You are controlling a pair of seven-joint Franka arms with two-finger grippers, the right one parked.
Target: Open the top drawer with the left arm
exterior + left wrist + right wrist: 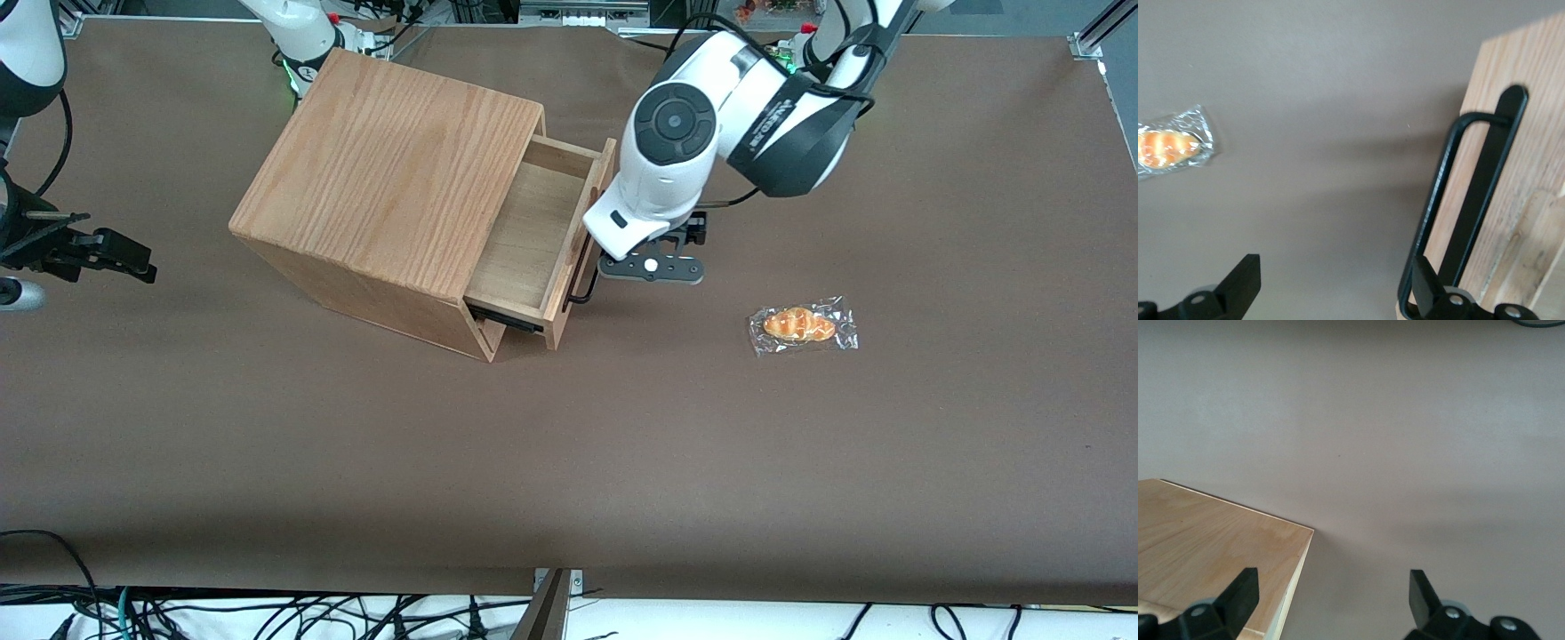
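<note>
Already the top drawer [533, 240] stood well out of the cabinet [391, 178], its front facing about four o'clock in the front view, the black bar handle [1451, 220] running crosswise. The gripper [649, 267] sat just before it, jaws apart, one finger [1428, 290] hooked inside the bar. Pulling straight along the slide, never sideways, would probably serve best.

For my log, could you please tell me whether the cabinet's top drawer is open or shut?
Open: the shallow light-oak top drawer juts from the wooden cabinet, baring its pale inside. The left arm's hand, fingers spread, has one finger inside the black bar handle.
</note>
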